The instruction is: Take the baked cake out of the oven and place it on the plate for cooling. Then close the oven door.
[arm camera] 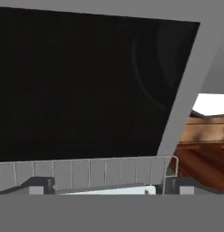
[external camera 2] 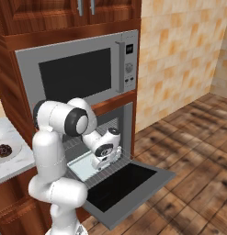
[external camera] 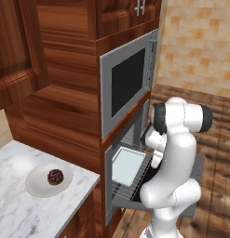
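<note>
The baked cake (external camera: 55, 176), a small dark brown lump, sits on the white plate (external camera: 37, 184) on the marble counter, left of the oven. It is also at the left edge of the right base view, cake (external camera 2: 4, 150) on plate (external camera 2: 1, 158). The oven (external camera 2: 127, 120) stands open, its door (external camera 2: 156, 176) dropped flat with the dark window facing up. My gripper (external camera 2: 100, 164) hangs low over the front of the rack and the door's inner edge. In the hand view my gripper (arm camera: 111, 188) is open, fingertips (arm camera: 41, 186) wide apart with nothing between them, looking at the door's window.
A pale square baking tray (external camera: 127, 165) lies on the pulled-out wire rack (external camera: 135, 183). The large grey microwave (external camera: 128, 83) sits right above the oven. The marble counter (external camera: 23, 211) runs to the left. Wooden floor (external camera 2: 193, 137) spreads right of the door.
</note>
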